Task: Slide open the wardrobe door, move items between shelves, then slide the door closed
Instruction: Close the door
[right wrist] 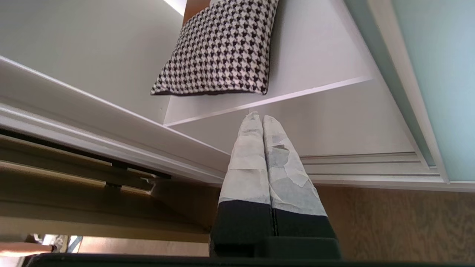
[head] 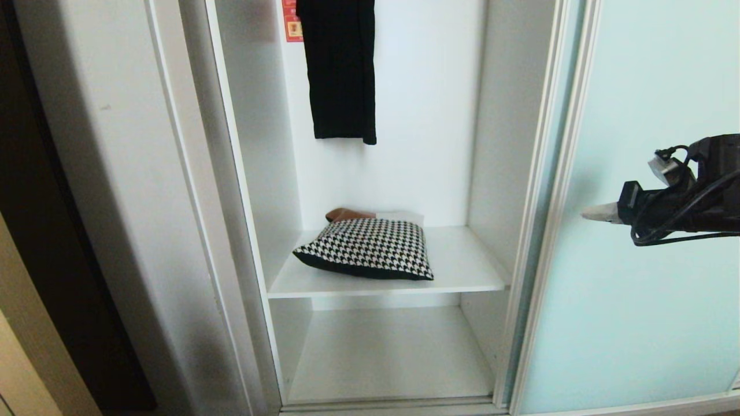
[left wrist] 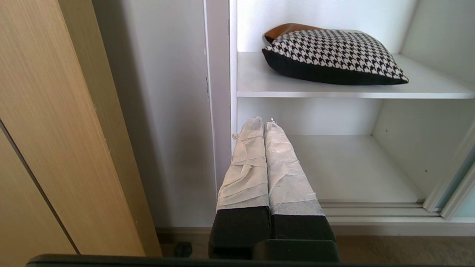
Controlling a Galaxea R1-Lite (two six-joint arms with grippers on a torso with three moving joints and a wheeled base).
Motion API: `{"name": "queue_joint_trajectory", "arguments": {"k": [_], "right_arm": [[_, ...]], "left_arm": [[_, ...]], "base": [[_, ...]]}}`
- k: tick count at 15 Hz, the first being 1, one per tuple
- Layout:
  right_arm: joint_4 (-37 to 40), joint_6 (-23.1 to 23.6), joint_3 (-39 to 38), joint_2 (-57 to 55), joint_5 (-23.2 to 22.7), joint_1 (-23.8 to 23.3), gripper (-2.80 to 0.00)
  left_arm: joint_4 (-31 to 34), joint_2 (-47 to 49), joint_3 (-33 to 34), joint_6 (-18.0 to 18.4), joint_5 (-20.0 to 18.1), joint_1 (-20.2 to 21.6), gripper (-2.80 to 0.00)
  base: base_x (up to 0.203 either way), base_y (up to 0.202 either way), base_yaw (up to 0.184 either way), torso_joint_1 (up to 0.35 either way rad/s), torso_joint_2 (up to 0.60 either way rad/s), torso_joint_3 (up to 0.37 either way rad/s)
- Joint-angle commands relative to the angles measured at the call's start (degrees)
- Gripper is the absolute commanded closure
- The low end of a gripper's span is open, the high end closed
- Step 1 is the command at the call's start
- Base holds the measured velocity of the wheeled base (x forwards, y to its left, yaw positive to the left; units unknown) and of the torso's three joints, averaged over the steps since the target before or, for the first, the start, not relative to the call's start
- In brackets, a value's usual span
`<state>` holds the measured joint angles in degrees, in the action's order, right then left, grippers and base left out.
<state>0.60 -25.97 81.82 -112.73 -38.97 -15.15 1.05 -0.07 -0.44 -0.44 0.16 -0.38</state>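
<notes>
The right hand (head: pixel 595 212) comes in from the right edge of the head view, in front of the sliding door (head: pixel 647 202), with its two taped fingers (right wrist: pixel 252 155) pressed together and nothing between them. It hangs in the air, well apart from the cushion, pointing left toward the open compartment. Black cables loop under its wrist.

The left hand (left wrist: pixel 264 124) is low, in front of the left edge of the wardrobe opening. Its two taped fingers (left wrist: pixel 245 167) are also pressed flat together and carry nothing.

The sliding door, one frosted pale aqua panel in a slim pale frame, stands to the right of the opening, so the compartment is uncovered.

Inside are two shelves. The upper shelf (head: pixel 462 271) carries one cushion (head: pixel 367 248), houndstooth side up with a black edge, lying flat toward the left of the board with its near edge close to the front. A tan-orange corner shows at its far side. The lower shelf (head: pixel 387 352) is the bottom board.

One black garment (head: pixel 341 69) hangs above the cushion against the white back wall, with one red label (head: pixel 292 23) just to its left. A white side panel (head: pixel 115 173) stands left of the opening, and a wooden panel (left wrist: pixel 48 129) stands further left.
</notes>
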Motion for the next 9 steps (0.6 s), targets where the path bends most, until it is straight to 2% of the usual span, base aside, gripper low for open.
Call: {"name": "queue_joint_trajectory", "arguments": {"k": [1,4,9], "right_arm": [[-0.01,-1.68,1.45,-2.26,-0.23,0.04,0.00],[-0.60,-5.49,2.64,-4.27,-0.14,0.04,0.00],[-0.60,-5.75,4.19,-5.89,-0.14,-0.81,0.00]], "left_arm": [[0.01,0.07,0.00,0.00,0.02,-0.06,0.00],[0.01,0.07,0.00,0.00,0.02,0.02,0.00],[0.01,0.07,0.00,0.00,0.02,0.03,0.00]], "base": [[0.000,0.000,0.000,0.000,0.00,0.000],[0.000,0.000,0.000,0.000,0.00,0.000],[0.000,0.000,0.000,0.000,0.00,0.000]]}}
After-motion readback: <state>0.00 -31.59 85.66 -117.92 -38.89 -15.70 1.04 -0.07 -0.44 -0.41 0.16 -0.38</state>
